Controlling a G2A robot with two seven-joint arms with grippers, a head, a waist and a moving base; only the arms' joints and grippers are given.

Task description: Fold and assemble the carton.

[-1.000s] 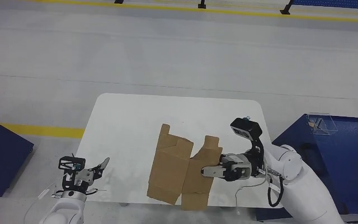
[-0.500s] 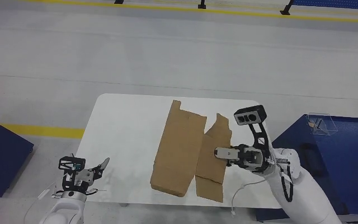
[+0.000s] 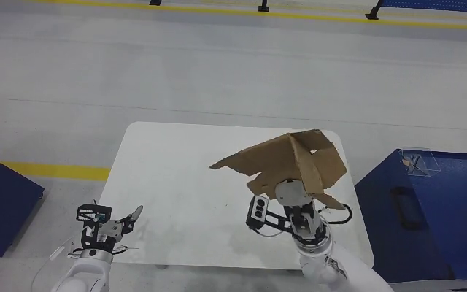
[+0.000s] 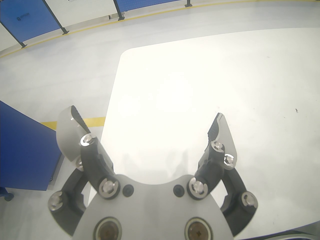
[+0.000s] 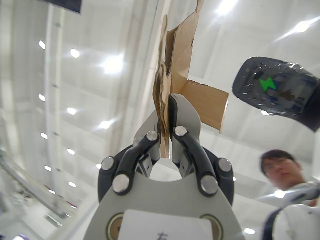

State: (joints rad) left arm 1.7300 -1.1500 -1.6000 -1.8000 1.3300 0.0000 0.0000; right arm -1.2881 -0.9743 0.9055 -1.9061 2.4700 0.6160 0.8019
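Right pincer (image 5: 166, 106) clamped on lower edge of carton (image 5: 175, 58), cardboard pinched between both fingers. Carton held up in air over right half of bench (image 3: 168, 168), tilted, panels and flaps splayed at angles. Left pincer (image 4: 147, 123) spread apart, gripping nothing, at near-left bench corner, well apart from carton.

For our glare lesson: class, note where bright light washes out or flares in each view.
Left wrist view: the table glows white around the open left pincer. Right wrist view: ceiling lamps flare into stars behind the carton clamped in the right pincer. Top view: even light.
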